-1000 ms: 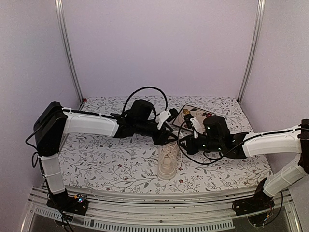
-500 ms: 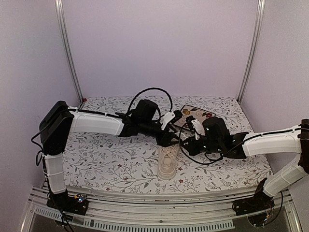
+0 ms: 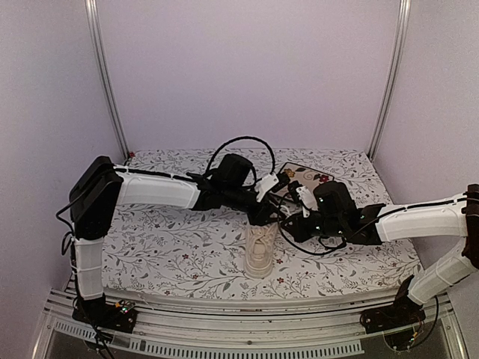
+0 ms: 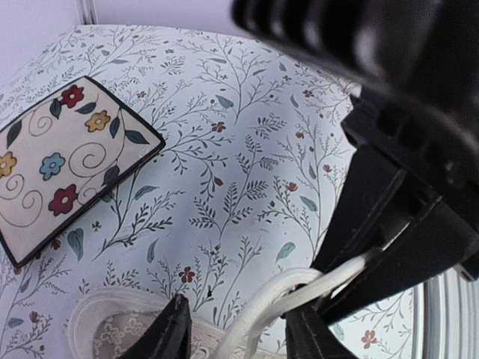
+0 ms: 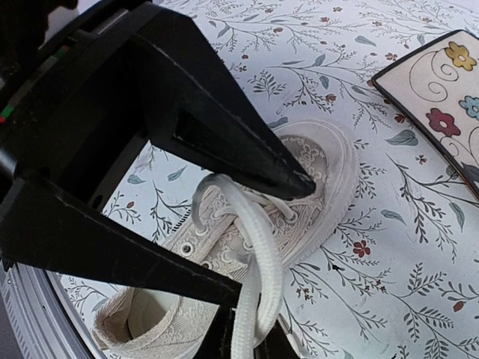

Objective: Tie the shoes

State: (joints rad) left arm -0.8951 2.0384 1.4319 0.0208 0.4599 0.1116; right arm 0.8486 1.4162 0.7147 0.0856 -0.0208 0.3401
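The right end effector pinches flat woven laces [image 5: 258, 262] (cream canvas sneaker [image 5: 299, 194]).

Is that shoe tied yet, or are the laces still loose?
Not tied. The sneaker shows no knot; its white laces run loose up into the grippers.

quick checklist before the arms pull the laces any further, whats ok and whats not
1. Sneaker upright on the floral tablecloth, toe toward the far side: ok.
2. Lace runs between the left gripper fingers; whether they are clamped on it: cannot tell.
3. Lace strands cross in front of the right gripper; firm grip: cannot tell.
4. The two grippers sit very close together above the sneaker's toe end, so collision clearance: not ok.
5. Square floral tile lies apart from the sneaker, behind the grippers: ok.
6. A finished knot or bow is visible: not ok.
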